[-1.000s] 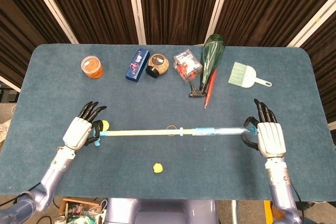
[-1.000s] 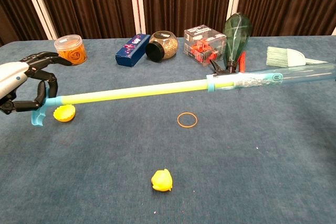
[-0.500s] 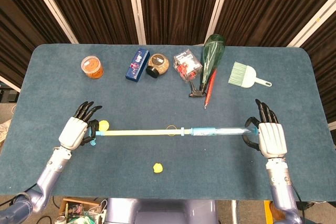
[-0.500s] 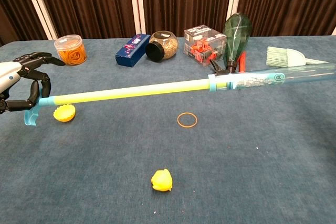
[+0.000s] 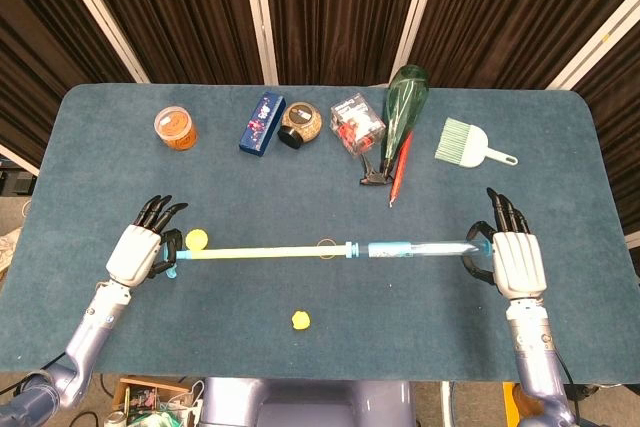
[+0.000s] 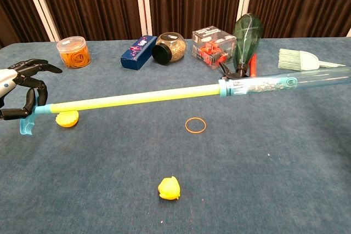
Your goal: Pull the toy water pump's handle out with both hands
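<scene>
The toy water pump is held level above the table, stretched between my two hands. Its clear blue barrel point(image 5: 420, 247) point(image 6: 285, 84) points right and its yellow rod point(image 5: 260, 251) point(image 6: 131, 98) is drawn far out to the left. My left hand point(image 5: 138, 250) point(image 6: 19, 92) grips the blue handle point(image 5: 172, 259) point(image 6: 27, 119) at the rod's end. My right hand point(image 5: 512, 259) holds the barrel's far end; the chest view cuts it off.
A yellow half shell point(image 5: 196, 239) point(image 6: 67, 118) lies near the handle, a rubber band point(image 6: 196, 125) under the rod, a yellow lump point(image 5: 300, 320) point(image 6: 169, 188) nearer me. Along the back: orange tub point(image 5: 175, 127), blue box point(image 5: 261, 124), jar point(image 5: 301, 124), clear cube point(image 5: 357, 123), green bottle point(image 5: 404, 107), brush point(image 5: 470, 143).
My left hand has moved further left with the handle, drawing more yellow rod out of the barrel. The right hand has stayed about where it was.
</scene>
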You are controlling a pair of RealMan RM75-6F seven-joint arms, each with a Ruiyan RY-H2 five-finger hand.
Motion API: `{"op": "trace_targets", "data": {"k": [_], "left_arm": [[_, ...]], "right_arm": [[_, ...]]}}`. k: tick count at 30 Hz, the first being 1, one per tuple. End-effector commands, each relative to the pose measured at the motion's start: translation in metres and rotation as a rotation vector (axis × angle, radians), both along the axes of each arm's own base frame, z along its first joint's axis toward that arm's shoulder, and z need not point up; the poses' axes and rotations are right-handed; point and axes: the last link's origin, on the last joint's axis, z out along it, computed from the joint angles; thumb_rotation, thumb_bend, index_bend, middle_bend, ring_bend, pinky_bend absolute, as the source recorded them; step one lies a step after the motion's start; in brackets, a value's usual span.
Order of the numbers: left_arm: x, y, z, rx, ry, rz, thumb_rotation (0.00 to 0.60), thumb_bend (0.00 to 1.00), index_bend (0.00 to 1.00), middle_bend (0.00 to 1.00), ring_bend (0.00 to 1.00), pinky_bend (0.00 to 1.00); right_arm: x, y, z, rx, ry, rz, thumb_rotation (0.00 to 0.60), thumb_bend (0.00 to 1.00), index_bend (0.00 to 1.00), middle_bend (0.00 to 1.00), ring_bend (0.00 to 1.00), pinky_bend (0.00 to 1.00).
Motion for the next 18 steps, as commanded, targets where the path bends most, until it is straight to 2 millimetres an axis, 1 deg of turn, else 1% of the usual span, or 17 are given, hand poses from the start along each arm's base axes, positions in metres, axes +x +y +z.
{"op": "trace_targets", "data": {"k": [1,3,4,6,8,10,14,16,18], "left_arm": [[0.000,0.000,0.000,0.000,-0.002,0.000,0.600,0.69,0.74,0.13,0.00,0.04],[0.000,0.000,-0.001,-0.001,-0.002,0.002,0.600,0.67,0.73,0.13,0.00,0.04],[0.000,0.000,-0.001,-0.002,-0.002,0.003,0.600,0.64,0.71,0.13,0.00,0.04],[0.000,0.001,-0.002,-0.007,-0.006,0.004,0.600,0.57,0.65,0.12,0.00,0.04],[0.002,0.001,-0.004,-0.013,-0.010,-0.001,0.600,0.47,0.58,0.11,0.00,0.04],[0.005,0.002,-0.006,-0.018,-0.019,-0.006,0.600,0.37,0.51,0.09,0.00,0.04],[0.009,0.006,-0.010,-0.035,-0.031,-0.002,0.600,0.22,0.35,0.08,0.00,0.04],[0.008,0.007,-0.012,-0.048,-0.038,0.010,0.600,0.15,0.26,0.07,0.00,0.04],[0.006,0.009,-0.013,-0.069,-0.036,0.030,0.600,0.10,0.18,0.05,0.00,0.04]], "right_arm": [[0.000,0.000,0.000,0.001,-0.001,0.000,0.600,0.75,1.00,0.05,0.00,0.15],[0.000,0.000,0.000,0.001,0.001,0.000,0.600,0.75,1.00,0.05,0.00,0.15],[-0.001,0.000,0.000,0.002,0.001,0.000,0.600,0.75,1.00,0.05,0.00,0.15],[-0.001,0.001,-0.001,0.003,0.000,-0.001,0.600,0.75,1.00,0.05,0.00,0.15],[-0.002,0.001,-0.001,0.005,-0.002,-0.004,0.600,0.75,1.00,0.05,0.00,0.15],[-0.003,0.001,-0.002,0.011,-0.001,-0.007,0.600,0.75,1.00,0.05,0.00,0.15],[-0.006,0.002,-0.008,0.034,0.000,-0.018,0.600,0.75,0.99,0.04,0.00,0.15],[-0.008,0.003,-0.010,0.048,-0.001,-0.025,0.600,0.74,0.97,0.03,0.00,0.15],[-0.011,0.003,-0.012,0.065,-0.005,-0.038,0.600,0.74,0.94,0.02,0.00,0.15]]}}
